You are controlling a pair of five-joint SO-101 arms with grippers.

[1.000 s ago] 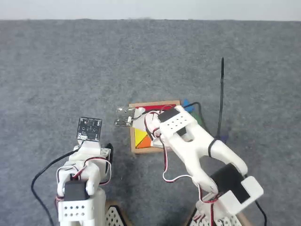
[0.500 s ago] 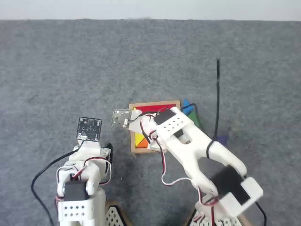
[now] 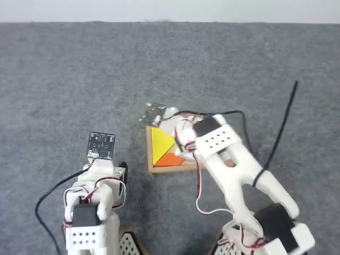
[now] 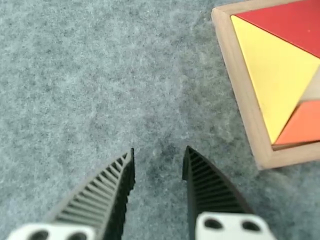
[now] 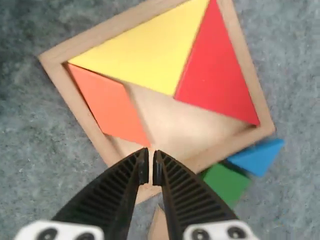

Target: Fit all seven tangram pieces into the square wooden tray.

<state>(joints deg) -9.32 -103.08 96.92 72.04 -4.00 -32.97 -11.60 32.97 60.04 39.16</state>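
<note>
The square wooden tray (image 5: pixel 55 75) holds a large yellow triangle (image 5: pixel 150 50), a large red triangle (image 5: pixel 215 85) and an orange piece (image 5: pixel 107 105); part of its floor (image 5: pixel 185 130) is bare. Just outside one tray edge lie a blue triangle (image 5: pixel 255 157) and a green piece (image 5: pixel 227 182). My right gripper (image 5: pixel 150 167) hangs over that edge, shut with nothing in it. The right arm (image 3: pixel 212 141) covers the tray's right half in the high view. My left gripper (image 4: pixel 157 170) is open and empty above bare carpet, a short way from the tray's corner (image 4: pixel 240 95).
Grey carpet (image 3: pixel 79 79) covers the whole table, with free room to the left of and behind the tray (image 3: pixel 151 169). A black cable (image 3: pixel 281 127) rises from the right arm. The left arm (image 3: pixel 93 207) stands at the front left.
The right arm has swung to the right and toward the tray's far side, uncovering the yellow triangle and orange piece in the high view. The left arm has kept still.
</note>
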